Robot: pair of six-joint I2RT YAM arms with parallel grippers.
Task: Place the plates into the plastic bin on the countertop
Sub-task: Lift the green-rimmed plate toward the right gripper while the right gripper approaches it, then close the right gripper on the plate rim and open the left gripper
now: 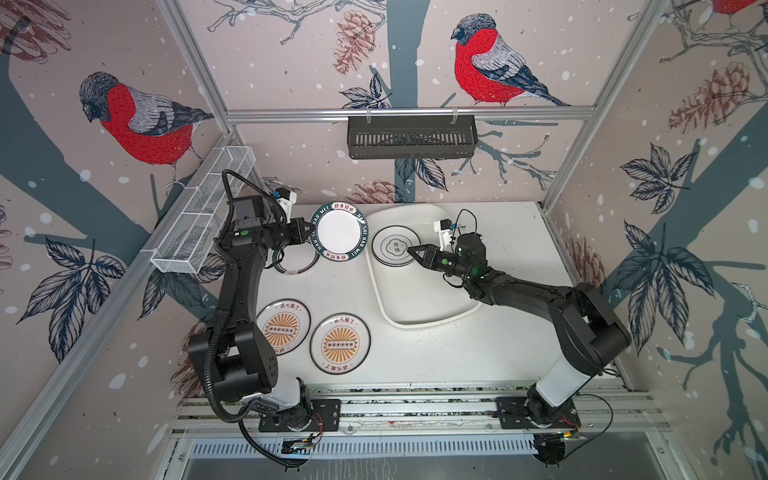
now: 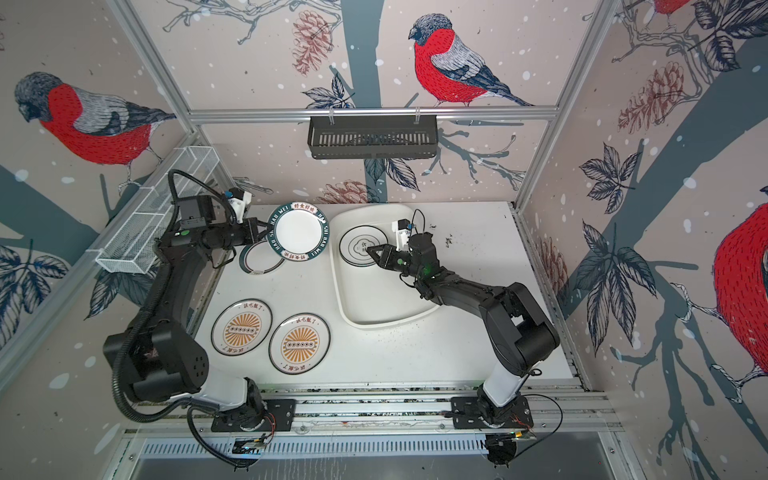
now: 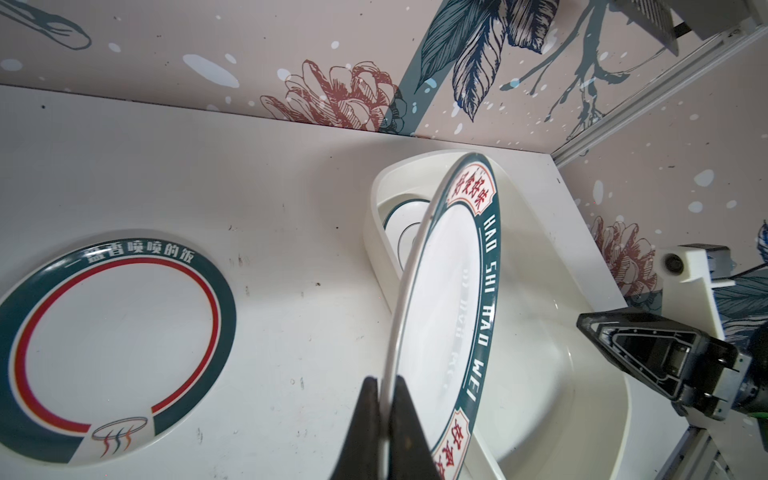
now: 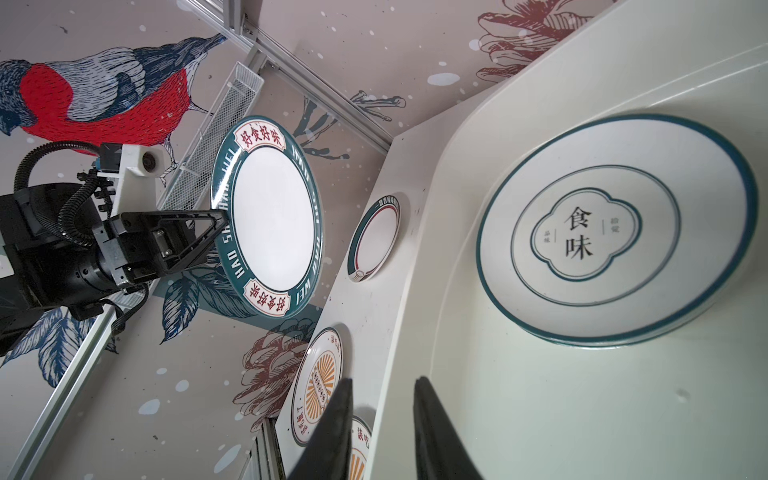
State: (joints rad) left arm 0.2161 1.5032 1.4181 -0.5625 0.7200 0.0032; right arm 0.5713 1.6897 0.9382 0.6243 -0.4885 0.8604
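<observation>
Two sunburst plates (image 1: 340, 343) lie flat, side by side, on the bench (image 1: 436, 357), toward the left arm's base. We see the left tool (image 3: 386, 380) clamped on the rim of the lettered plate (image 1: 338, 232), which hangs tilted above the bench, just beside the left rim of the bin (image 1: 415, 322). Under that tool a ring plate (image 3: 116, 324) rests flat on the bench. Inside the bin, at its far end, sits the emblem plate (image 4: 615, 232). We find the right tool (image 4: 382, 380) over the bin near that plate, its jaws slightly parted with nothing between them.
</observation>
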